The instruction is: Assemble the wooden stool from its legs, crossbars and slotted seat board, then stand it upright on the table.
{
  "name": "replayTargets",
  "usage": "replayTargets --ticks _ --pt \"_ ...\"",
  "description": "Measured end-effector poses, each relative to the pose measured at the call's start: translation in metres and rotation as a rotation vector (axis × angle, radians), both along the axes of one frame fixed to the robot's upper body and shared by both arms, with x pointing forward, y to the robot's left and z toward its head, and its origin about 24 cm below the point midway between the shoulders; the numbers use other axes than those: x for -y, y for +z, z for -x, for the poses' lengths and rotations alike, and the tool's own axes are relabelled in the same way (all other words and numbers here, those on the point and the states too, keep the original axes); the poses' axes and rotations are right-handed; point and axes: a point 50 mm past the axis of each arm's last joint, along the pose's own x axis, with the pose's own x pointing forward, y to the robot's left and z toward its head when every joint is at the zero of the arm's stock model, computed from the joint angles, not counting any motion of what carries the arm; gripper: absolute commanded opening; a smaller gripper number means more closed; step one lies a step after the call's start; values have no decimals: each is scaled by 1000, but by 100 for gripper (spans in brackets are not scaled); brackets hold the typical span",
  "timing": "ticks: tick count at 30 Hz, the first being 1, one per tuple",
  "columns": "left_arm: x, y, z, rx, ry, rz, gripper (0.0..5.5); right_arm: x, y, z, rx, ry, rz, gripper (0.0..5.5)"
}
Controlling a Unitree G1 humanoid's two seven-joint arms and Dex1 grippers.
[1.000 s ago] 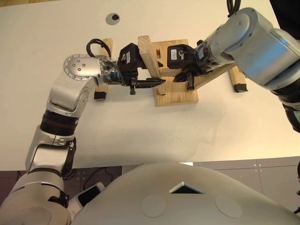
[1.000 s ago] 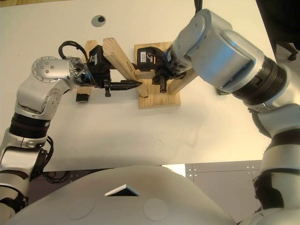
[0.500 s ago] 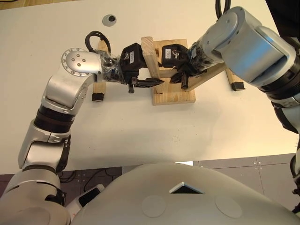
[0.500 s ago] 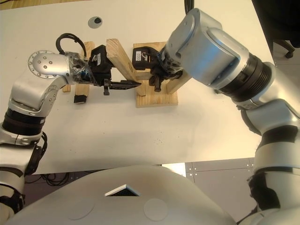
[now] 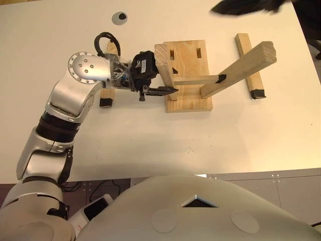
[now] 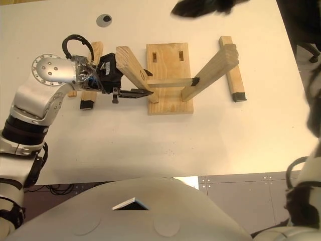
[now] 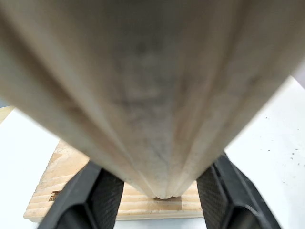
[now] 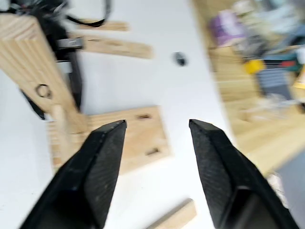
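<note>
Left wrist view: fingers point(image 7: 102, 198) of the left gripper point(image 5: 168, 90) pinch a tilted leg point(image 5: 163, 57) on the seat board point(image 5: 189, 103).
Right gripper point(image 8: 157, 125) hangs spread above the table's point(image 5: 150, 135) far edge, so the crossbar point(image 5: 195, 80) and second leg point(image 5: 246, 60), unsupported, could twist out or topple.

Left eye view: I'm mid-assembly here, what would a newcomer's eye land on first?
The half-built frame in the middle of the table: a left leg and a right leg joined by a thin crossbar, rising from the near end of the seat board. The left gripper is clamped on the left leg just above the board. The right gripper hangs open, up over the table's far side.
</note>
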Motion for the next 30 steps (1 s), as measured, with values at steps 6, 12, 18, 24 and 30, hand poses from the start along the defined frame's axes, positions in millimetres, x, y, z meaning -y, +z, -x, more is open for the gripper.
replayTargets --ticks 6,12,18,24,30 --pt "19 15 20 -58 143 44 251 60 -2 -2 9 -203 -292 288" --pt "31 14 26 -234 153 153 338 128 -91 65 -226 -283 -525 288" --pt "11 21 35 -315 -11 141 429 123 -163 157 -529 -333 -705 288" --pt "-15 16 15 -336 -23 101 456 52 -214 149 -580 -291 -712 288" --pt "-49 12 -9 -328 -11 11 456 -20 -259 129 -425 -273 -618 288"
